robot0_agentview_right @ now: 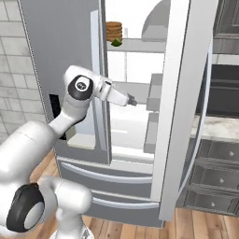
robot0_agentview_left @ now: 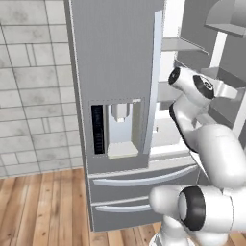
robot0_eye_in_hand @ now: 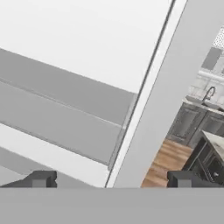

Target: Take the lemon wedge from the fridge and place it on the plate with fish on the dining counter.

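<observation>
Fridge [robot0_agentview_right: 70, 51], right door [robot0_agentview_right: 184, 107] swung open. Lemon wedge [robot0_agentview_right: 115, 43] on upper shelf [robot0_agentview_right: 140, 45], just before stacked discs [robot0_agentview_right: 114, 31]. Drawers [robot0_agentview_right: 107, 186] below.

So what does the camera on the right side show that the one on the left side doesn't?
The right base view looks into the open fridge: on an upper shelf sits the lemon wedge beside a stack of brown discs, below it the open gripper, and dark cabinets at right. The left base view instead shows the water dispenser on the closed door and a tiled wall. Both share the fridge, its grey drawers, the wooden floor and the white arm.
</observation>
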{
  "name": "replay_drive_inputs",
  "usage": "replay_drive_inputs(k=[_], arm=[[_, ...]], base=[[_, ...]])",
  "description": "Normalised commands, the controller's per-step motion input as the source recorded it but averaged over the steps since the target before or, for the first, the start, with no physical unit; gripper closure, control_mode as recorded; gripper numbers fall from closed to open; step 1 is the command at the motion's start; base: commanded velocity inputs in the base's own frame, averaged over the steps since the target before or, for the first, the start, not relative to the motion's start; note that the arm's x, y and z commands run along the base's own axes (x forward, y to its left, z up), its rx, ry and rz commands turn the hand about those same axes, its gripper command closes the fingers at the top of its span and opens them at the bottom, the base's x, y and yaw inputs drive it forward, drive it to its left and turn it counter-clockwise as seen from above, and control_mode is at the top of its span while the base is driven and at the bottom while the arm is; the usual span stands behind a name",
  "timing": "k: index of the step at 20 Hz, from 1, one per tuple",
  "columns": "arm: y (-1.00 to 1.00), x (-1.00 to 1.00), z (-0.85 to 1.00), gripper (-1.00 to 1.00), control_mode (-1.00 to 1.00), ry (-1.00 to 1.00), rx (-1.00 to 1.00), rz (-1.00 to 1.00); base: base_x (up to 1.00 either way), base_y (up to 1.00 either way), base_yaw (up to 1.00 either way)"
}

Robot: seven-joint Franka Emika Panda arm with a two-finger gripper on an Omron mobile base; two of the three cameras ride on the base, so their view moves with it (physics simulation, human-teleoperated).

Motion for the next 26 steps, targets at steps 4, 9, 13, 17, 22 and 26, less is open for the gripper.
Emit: replay_drive_inputs(k=[4,9,13,17,22,26], arm=[[1.00,-0.23,0.00,-1.00,-1.00,0.02,-0.01,0.45],[0.98,0.00,0.00,-1.00,-1.00,0.07,0.00,0.64],[0.91,0.01,0.04,-1.00,-1.00,0.02,0.02,0.67],[0.71,0.35,0.29,-1.00,-1.00,0.04,0.22,0.56],[0.15,0.35,0.08,-1.00,-1.00,-0.04,0.38,0.19],[0.03,0.15,-0.03,-1.00,-1.00,-0.03,0.01,0.00]], base=[[0.00,0.00,0.00],[0.00,0.00,0.00],[0.00,0.00,0.00],[0.00,0.00,0.00],[0.00,0.00,0.00],[0.00,0.00,0.00]])
